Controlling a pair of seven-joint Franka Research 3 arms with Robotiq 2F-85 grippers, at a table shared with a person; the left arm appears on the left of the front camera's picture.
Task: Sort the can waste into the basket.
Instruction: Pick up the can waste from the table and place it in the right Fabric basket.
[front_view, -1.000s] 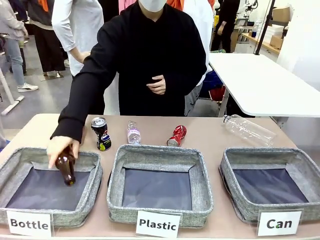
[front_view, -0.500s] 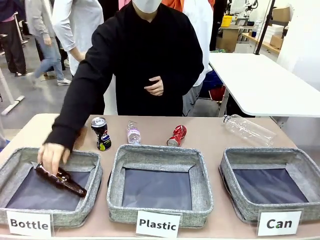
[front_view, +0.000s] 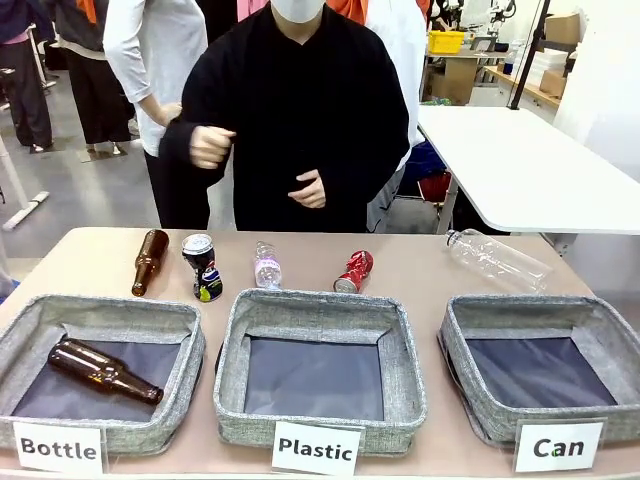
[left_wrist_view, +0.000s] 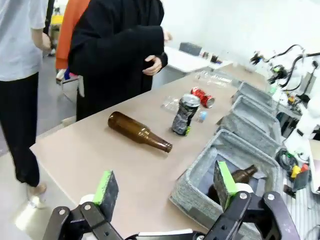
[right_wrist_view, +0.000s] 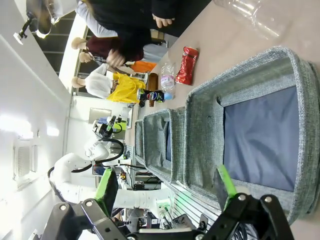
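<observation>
The dark Pepsi can stands upright on the table behind the left basket, also in the left wrist view as the Pepsi can. The crushed red can lies behind the middle basket; the red can appears beyond the basket rims. The basket with the "Can" card sits at the right, its inside bare; in the right wrist view that basket is nearest. My left gripper is open short of the left basket. My right gripper is open short of the Can basket.
The "Bottle" basket holds a brown bottle; another brown bottle lies on the table beside the Pepsi can. The "Plastic" basket sits in the middle. Clear plastic bottles lie farther back. A person in black stands opposite.
The person laid a brown bottle in the Bottle basket, let go and drew the hand back to the chest. A second brown bottle on the table came into view.
</observation>
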